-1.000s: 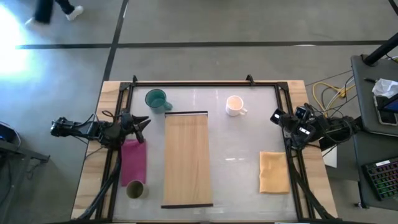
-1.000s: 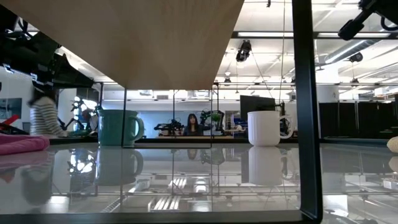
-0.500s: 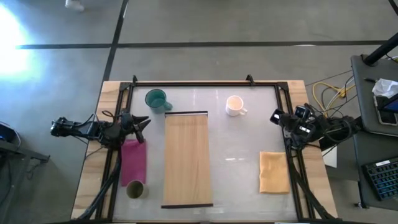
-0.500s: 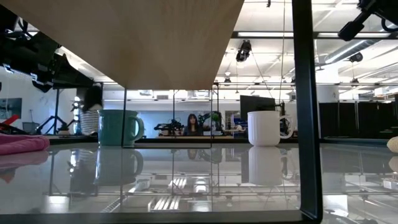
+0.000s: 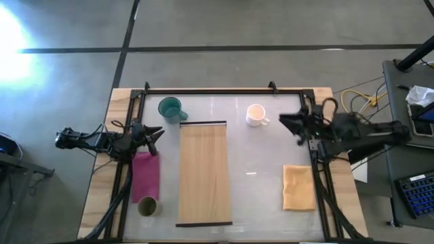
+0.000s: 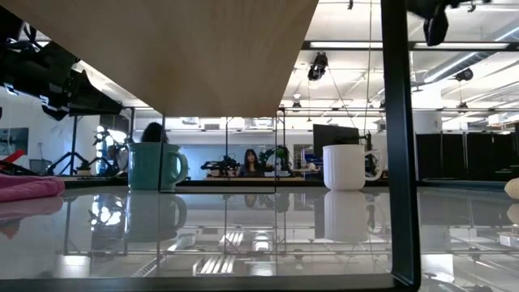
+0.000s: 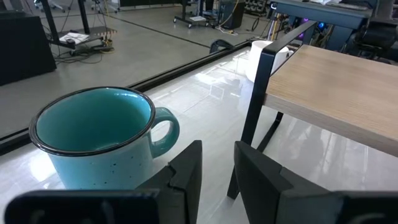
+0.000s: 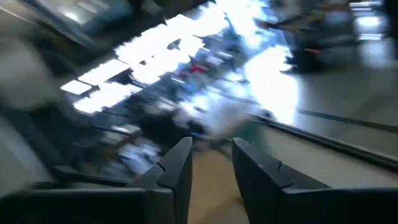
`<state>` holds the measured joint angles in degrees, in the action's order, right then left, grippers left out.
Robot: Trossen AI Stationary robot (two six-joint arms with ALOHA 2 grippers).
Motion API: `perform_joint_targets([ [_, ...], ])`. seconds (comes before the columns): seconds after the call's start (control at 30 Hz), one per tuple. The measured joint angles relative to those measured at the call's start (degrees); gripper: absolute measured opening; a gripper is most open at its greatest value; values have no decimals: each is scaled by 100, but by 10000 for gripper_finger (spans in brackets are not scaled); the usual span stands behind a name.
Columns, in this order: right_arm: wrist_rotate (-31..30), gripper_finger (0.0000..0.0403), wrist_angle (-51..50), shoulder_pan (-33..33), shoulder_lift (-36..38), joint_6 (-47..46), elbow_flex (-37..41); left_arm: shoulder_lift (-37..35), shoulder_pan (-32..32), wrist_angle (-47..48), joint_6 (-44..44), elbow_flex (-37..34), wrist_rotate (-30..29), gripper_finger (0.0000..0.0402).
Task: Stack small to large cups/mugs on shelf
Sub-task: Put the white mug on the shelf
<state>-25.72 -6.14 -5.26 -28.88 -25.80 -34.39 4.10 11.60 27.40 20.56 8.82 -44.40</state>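
The teal mug (image 5: 171,108) stands on the table at the far left, and the white mug (image 5: 255,115) right of the middle, near the back edge. The small olive cup (image 5: 147,206) sits near the left front corner. The wooden shelf (image 5: 203,173) stands on dark legs down the table's middle. My left gripper (image 5: 157,135) hovers at the left edge, its fingers narrowly open. Its wrist view looks at the teal mug (image 7: 99,143). My right gripper (image 5: 283,120) is open, high up to the right of the white mug and apart from it.
A pink cloth (image 5: 145,175) lies between the teal mug and the olive cup. A tan cloth (image 5: 298,187) lies on the right. A black frame (image 5: 224,91) borders the table. The shelf's dark leg (image 6: 400,138) stands close in the low view. Bare table shows between shelf and tan cloth.
My right arm has swung quickly from the table's right edge toward the left, and its gripper is now high above the table, to the right of the white mug. The mugs, the cup and the shelf have stayed in place. A person has walked past in the room behind the teal mug.
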Motion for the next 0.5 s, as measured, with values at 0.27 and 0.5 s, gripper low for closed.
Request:
perform_joint_targets([
  [0.27,692,152,-3565,2441,-2588,-1162,-2306,0,0,0,0,0,0,80],
  [0.5,1717,186,-4751,3861,-4579,-1236,-3382,0,-1,1,0,-1,-1,80],
])
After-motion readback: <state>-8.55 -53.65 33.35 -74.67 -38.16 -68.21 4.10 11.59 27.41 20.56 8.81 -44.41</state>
